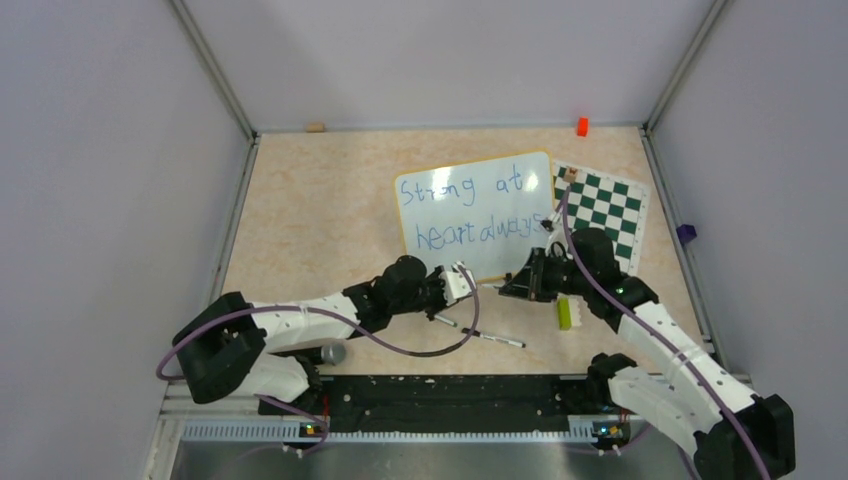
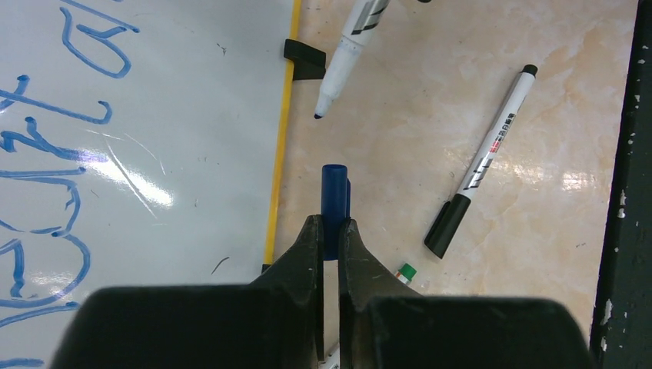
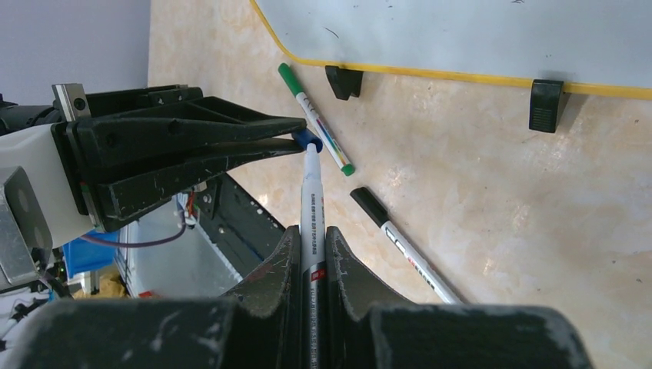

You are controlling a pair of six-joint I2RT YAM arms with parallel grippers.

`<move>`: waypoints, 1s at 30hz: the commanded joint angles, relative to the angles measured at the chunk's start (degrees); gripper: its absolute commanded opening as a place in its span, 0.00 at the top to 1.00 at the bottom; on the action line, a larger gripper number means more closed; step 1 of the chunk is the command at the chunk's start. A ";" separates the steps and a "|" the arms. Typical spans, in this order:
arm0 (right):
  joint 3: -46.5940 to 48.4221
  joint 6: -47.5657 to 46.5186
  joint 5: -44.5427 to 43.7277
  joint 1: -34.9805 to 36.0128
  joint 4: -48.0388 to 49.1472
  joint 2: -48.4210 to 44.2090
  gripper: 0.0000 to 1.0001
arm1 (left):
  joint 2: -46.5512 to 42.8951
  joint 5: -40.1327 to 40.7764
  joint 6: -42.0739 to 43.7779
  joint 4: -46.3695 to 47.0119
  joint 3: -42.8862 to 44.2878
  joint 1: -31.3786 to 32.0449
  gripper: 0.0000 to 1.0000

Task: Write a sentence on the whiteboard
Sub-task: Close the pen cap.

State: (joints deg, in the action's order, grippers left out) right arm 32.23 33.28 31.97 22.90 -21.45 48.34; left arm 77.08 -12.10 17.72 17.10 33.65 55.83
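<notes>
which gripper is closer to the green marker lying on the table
Left. The left gripper is right beside the green marker, jaws shut on a blue cap. The right gripper sits further back, holding a white marker that points at that cap.

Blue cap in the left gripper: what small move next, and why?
Probably nudge the right gripper's white marker forward to seat its tip in the blue plastic cap pinched by the left gripper. The tip sits just short of the cap's mouth, and the yellow-rimmed whiteboard's blue sentence looks finished.
</notes>
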 commanded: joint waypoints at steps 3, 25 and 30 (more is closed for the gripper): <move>0.07 0.88 0.80 0.78 4.05 0.68 1.00 | -1.92 -1.30 0.47 3.39 -0.68 -0.02 1.00; -2.65 3.14 2.06 2.75 7.77 2.15 1.00 | -2.31 -1.02 0.48 2.84 -0.50 -0.05 1.00; -3.07 3.27 1.70 3.28 8.00 2.59 1.00 | -2.46 -0.91 0.40 2.70 -0.50 -0.05 1.00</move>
State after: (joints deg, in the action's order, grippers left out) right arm 29.50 36.18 33.54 25.12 -15.84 50.52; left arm 76.40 -12.58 17.93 17.56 33.15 55.83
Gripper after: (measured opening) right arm 0.090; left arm 0.043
